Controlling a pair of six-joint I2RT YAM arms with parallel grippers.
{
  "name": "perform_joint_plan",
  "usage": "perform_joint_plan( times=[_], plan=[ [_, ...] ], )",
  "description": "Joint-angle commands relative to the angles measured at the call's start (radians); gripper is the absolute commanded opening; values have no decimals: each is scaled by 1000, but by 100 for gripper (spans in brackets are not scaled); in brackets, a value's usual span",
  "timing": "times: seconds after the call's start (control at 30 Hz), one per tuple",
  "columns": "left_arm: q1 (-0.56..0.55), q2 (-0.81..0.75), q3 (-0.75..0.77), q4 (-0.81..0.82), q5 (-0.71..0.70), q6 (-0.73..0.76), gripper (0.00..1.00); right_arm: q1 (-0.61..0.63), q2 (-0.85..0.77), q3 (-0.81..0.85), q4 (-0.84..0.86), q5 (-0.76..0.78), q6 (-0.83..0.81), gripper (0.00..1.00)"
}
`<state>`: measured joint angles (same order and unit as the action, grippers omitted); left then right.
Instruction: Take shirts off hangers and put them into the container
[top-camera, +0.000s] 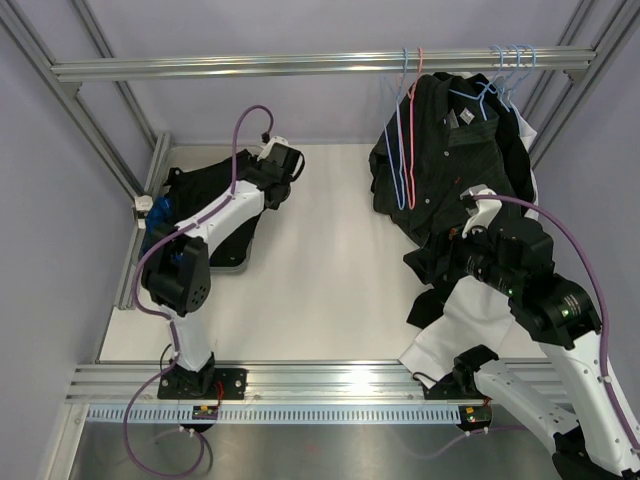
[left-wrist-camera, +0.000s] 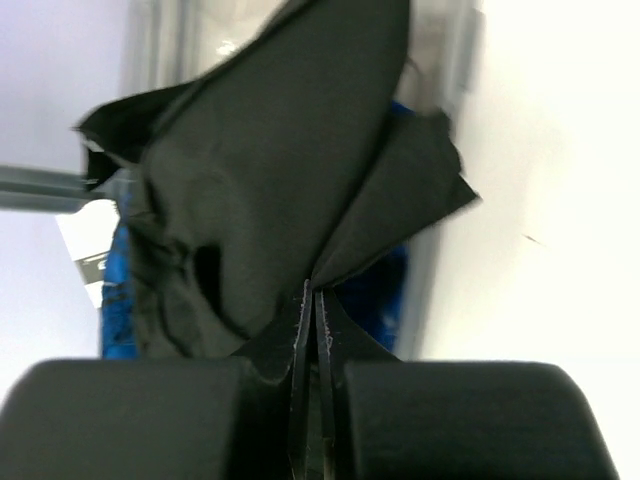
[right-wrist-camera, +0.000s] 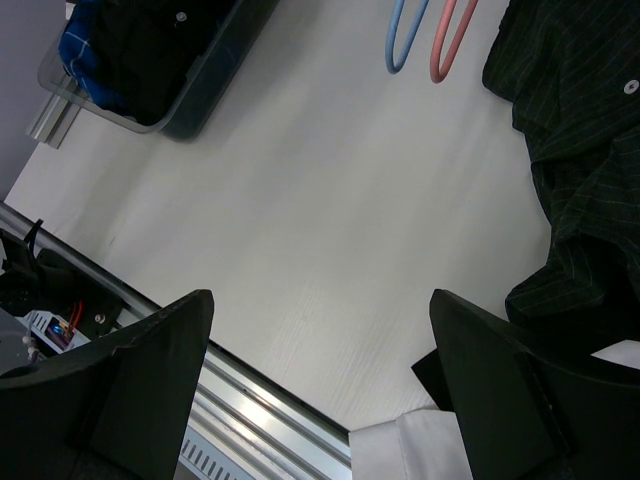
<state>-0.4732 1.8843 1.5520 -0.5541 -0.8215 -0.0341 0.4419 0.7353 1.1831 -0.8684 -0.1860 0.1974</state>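
The white table (top-camera: 330, 260) carries a dark shirt (top-camera: 440, 160) hanging at the far right, beside a bare pink hanger (right-wrist-camera: 438, 74) and a blue hanger (right-wrist-camera: 394, 66). The grey container (right-wrist-camera: 205, 95) sits far left, where the left gripper (left-wrist-camera: 315, 310) pinches a black shirt (left-wrist-camera: 260, 180). The right gripper (right-wrist-camera: 320, 310) gapes wide, empty.

A robotics lab test cell: bare aluminium-profile frame (top-camera: 300, 66) enclosing a plain white table (top-camera: 330, 270).

free: mid table (top-camera: 330, 260) | blocked: shirts (top-camera: 440, 150) hanging right, container (right-wrist-camera: 215, 85) far left
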Motion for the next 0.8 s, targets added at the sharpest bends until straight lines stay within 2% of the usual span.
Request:
perform_joint_plan(
  times=[0.0, 0.27, 0.5, 0.6, 0.63, 0.77],
  plan=[
    [37, -66, -21, 13, -25, -10, 2, -3, 13, 0, 11, -13, -16, 99],
    [157, -42, -156, 54, 88, -61, 1, -3, 24, 9, 9, -21, -27, 99],
    [225, 39, -188, 62, 195, -69, 2, -3, 33, 10, 5, -18, -27, 99],
    [228, 87, -147, 33, 258, -81, 11, -5, 45, 12, 5, -21, -27, 100],
    [229, 110, -135, 17, 290, -93, 17, -3, 49, 15, 5, -24, -29, 99],
    [237, 154, -73, -15, 317, -102, 28, -3, 55, 15, 6, -27, -26, 100]
  ],
)
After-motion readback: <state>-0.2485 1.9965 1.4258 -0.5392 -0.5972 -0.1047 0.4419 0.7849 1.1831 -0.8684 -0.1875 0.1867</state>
